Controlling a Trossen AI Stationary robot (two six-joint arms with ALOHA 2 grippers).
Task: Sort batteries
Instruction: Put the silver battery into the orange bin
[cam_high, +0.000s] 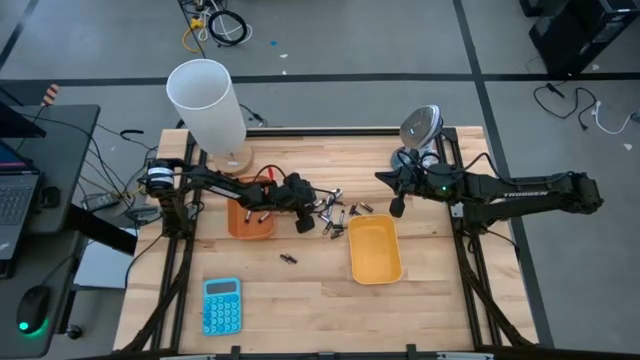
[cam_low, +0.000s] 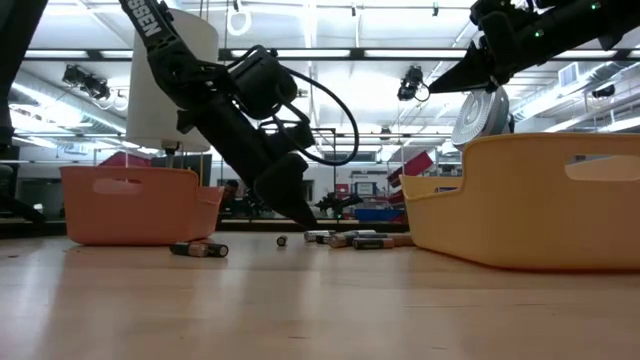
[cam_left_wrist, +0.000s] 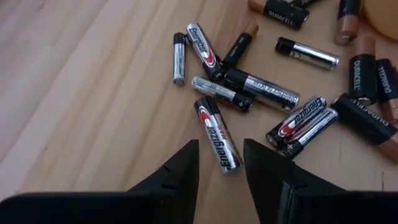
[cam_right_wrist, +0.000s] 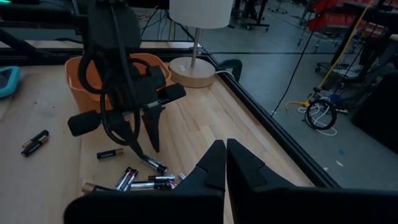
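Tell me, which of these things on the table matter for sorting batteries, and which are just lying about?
Part of the job:
- batteries heaped on the wood
- orange tray
- yellow tray
- left gripper, fingers apart over a silver-and-black battery
- right gripper, shut, raised near the yellow tray

Just lying about:
- blue calculator
- white lamp

Both arms are dark, near-black, built of blocky jointed segments, and the right arm (cam_high: 520, 190) carries pale lettering along its long link plus a small green light near the wrist. The left arm (cam_high: 235, 188) has white lettering on its upper link and black cables looping free behind the wrist. Each ends in two matte black, wedge-shaped fingers (cam_left_wrist: 171, 177) tapering to blunt tips.
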